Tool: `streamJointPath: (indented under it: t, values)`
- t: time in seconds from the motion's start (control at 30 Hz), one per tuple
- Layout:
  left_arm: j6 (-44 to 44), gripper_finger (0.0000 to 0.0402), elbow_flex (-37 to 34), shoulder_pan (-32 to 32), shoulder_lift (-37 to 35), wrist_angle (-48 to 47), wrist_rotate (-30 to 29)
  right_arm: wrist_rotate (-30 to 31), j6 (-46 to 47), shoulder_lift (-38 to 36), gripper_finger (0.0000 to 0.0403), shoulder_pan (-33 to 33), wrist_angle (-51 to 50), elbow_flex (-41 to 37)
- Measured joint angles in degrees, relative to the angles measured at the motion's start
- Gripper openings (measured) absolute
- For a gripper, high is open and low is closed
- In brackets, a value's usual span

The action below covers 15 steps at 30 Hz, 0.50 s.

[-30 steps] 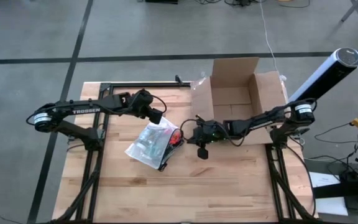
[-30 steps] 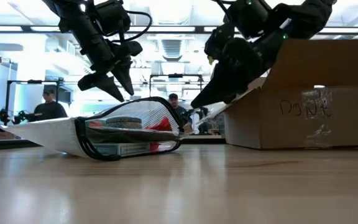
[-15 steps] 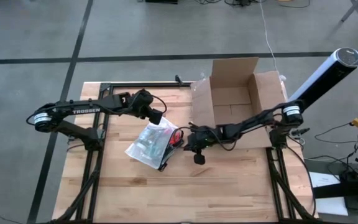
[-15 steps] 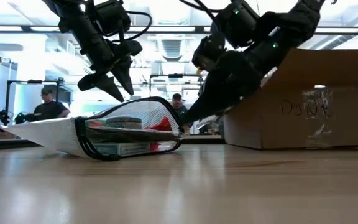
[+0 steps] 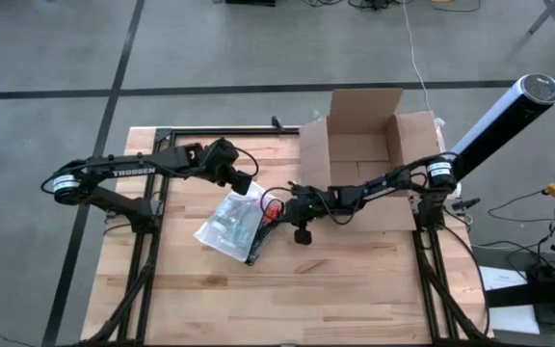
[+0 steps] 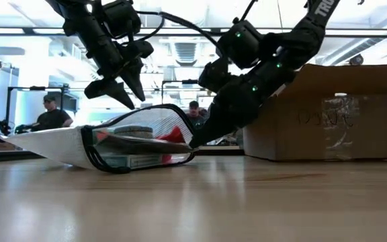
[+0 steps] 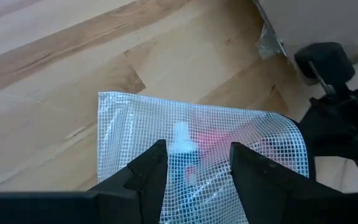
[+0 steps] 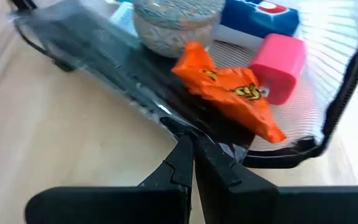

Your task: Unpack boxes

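Note:
The brown cardboard box (image 5: 364, 145) stands open at the table's far right, its bottom on the wood; the low view shows its side (image 6: 328, 128). A translucent mesh zip pouch (image 5: 231, 224) lies flat at the table's middle, and through it show an orange wrapper (image 8: 229, 90), a pink block and a round tin. My left gripper (image 7: 194, 168) hovers open just above the pouch's far side (image 6: 123, 94). My right gripper (image 8: 190, 146) is shut, its tips at the pouch's open right end (image 6: 195, 142). My right gripper's shut fingertips meet the pouch at its open end, by the black zip rim (image 8: 166, 121). They slant down from the table's right side. Whether a layer lies between the fingers I cannot tell. The pouch rests flat on the table.
A black frame rail (image 5: 220, 130) runs along the far left edge. A white and black cylinder (image 5: 504, 116) stands off the right side. Bare wood (image 5: 287, 299) stretches along the near half. People (image 6: 52, 114) show in the room behind.
My right gripper has gone toward the table's left edge and down, from beside the box to the pouch's open end, staying shut. The pouch has not visibly moved.

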Motion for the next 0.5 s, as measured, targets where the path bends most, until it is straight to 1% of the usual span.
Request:
streamJointPath:
  t: [0.27,0.4,0.5]
  values:
    - [1.42,0.0158,0.00,0.02,-0.02,0.00,0.00,-0.37,0.66,0.00,0.0000,-0.53,0.09,0.11]
    - [1.61,0.0158,0.00,0.02,-0.02,0.00,0.00,-3.65,0.74,-0.10,0.0000,-0.42,-0.13,0.11]
    - [2.45,0.0158,0.00,0.02,-0.02,-0.02,0.00,-4.44,0.83,-1.18,0.0000,-0.40,-1.52,0.09]
